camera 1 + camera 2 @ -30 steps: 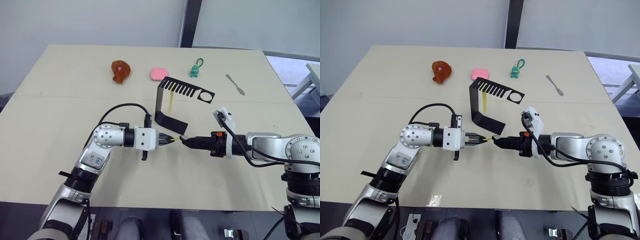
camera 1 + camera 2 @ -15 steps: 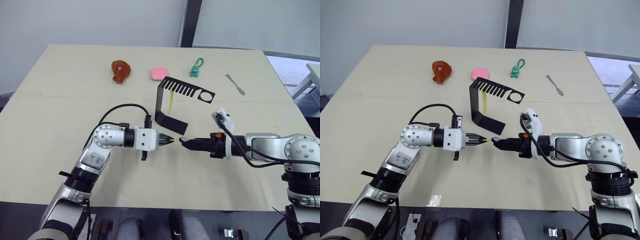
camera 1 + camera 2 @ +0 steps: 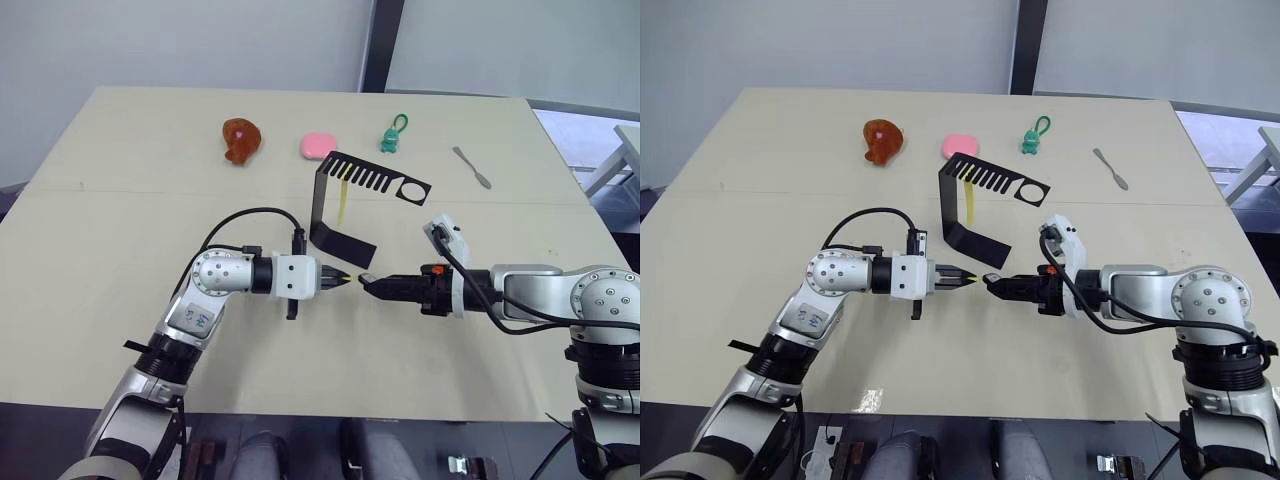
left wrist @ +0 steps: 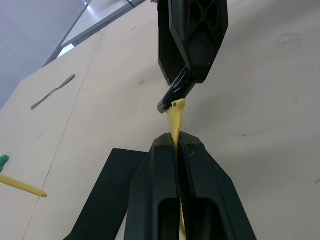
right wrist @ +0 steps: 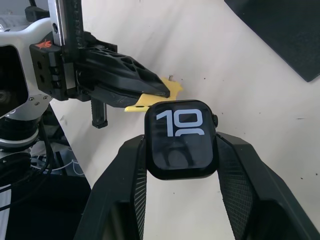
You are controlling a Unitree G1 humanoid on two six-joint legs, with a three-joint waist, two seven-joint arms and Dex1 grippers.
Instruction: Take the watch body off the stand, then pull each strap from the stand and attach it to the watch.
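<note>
Low over the table's middle, my two grippers meet tip to tip. My left gripper (image 3: pixel 335 279) is shut on a yellow strap (image 4: pixel 175 120), whose free end pokes out toward the watch body (image 5: pixel 181 150). That dark case with a lit screen is clamped in my right gripper (image 3: pixel 366 281). The strap end almost touches the case's edge; I cannot tell whether they are joined. Just behind them stands the black stand (image 3: pixel 322 200), with a second yellow strap (image 3: pixel 341 205) hanging from its slotted top arm.
Along the far side of the table lie a brown-orange lump (image 3: pixel 240 141), a pink pad (image 3: pixel 318 147), a green keyring figure (image 3: pixel 391 138) and a grey spatula (image 3: pixel 470 168). The stand's flat foot (image 3: pixel 343 245) lies close behind the gripper tips.
My left arm has edged slightly right, keeping the strap end close to the watch body. The right gripper has stayed still. Both grips are unchanged.
</note>
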